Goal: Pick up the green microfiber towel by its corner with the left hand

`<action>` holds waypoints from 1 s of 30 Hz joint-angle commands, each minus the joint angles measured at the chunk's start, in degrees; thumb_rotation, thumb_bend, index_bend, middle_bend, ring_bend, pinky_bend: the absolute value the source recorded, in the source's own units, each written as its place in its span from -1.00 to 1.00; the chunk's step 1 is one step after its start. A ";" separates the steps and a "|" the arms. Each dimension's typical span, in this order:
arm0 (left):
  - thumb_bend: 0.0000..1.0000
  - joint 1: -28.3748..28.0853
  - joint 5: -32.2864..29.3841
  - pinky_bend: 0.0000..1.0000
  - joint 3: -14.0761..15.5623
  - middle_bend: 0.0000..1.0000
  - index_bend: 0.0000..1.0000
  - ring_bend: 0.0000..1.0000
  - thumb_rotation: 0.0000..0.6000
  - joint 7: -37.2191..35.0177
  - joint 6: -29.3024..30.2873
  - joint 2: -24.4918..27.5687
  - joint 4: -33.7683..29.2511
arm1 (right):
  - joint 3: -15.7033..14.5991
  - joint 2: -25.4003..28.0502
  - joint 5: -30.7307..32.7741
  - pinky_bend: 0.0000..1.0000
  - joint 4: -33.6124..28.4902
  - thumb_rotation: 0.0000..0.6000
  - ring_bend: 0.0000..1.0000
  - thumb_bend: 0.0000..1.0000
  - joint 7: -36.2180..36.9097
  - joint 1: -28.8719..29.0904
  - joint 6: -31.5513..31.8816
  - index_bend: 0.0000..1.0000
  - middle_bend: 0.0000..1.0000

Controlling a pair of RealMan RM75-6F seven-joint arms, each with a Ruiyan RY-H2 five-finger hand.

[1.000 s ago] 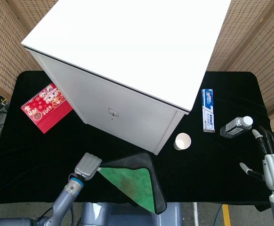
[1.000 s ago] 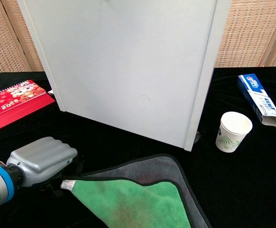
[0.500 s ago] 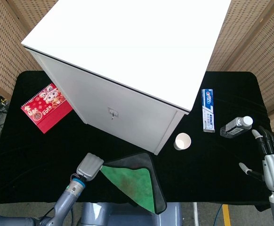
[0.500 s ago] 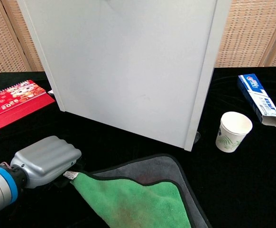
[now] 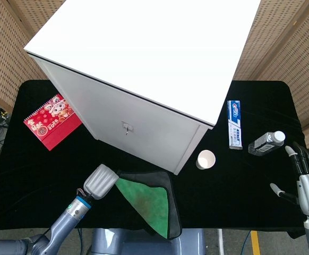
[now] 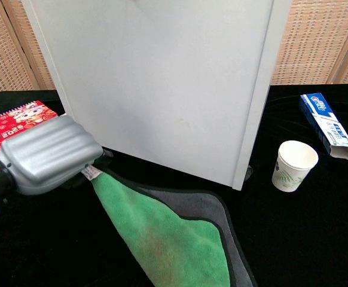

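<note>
A green microfiber towel with a grey underside and border is lifted by one corner near the table's front edge, its lower part still draped over the table. My left hand grips that corner, where a small white tag shows, and holds it raised above the black cloth. My right hand hovers at the far right of the table with its fingers spread and nothing in it; the chest view does not show it.
A large white cabinet fills the table's middle, just behind the towel. A red calendar lies left. A paper cup, toothpaste box and small bottle stand right.
My left hand has risen with the towel's corner, while most of the towel still lies spread on the table. The right hand has stayed in place.
</note>
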 commanded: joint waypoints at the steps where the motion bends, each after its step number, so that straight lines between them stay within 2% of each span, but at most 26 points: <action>1: 0.20 -1.27 3.14 0.58 -0.73 0.91 0.25 0.75 1.00 1.40 1.19 2.56 -1.98 | 0.00 -0.07 -0.01 -1.00 0.00 1.00 -1.00 -0.66 -0.09 -0.02 0.06 -0.95 -1.00; 6: 0.20 -2.68 7.27 0.58 -1.85 0.91 0.31 0.75 1.00 3.58 1.57 5.61 -4.11 | -0.04 -0.27 -0.21 -1.00 0.07 1.00 -1.00 -0.67 -0.29 -0.01 0.18 -0.95 -1.00; 18: 0.20 -7.33 14.43 0.58 -7.14 0.91 0.31 0.75 1.00 8.78 -0.52 10.34 -10.06 | -0.10 -0.75 -0.20 -1.00 0.25 1.00 -1.00 -0.66 -0.54 0.00 0.15 -0.95 -1.00; 30: 0.20 -8.75 15.31 0.58 -11.06 0.91 0.32 0.75 1.00 12.89 -1.87 11.11 -13.55 | 0.05 -0.45 -0.04 -1.00 0.17 1.00 -1.00 -0.67 0.57 -0.16 0.45 -0.95 -1.00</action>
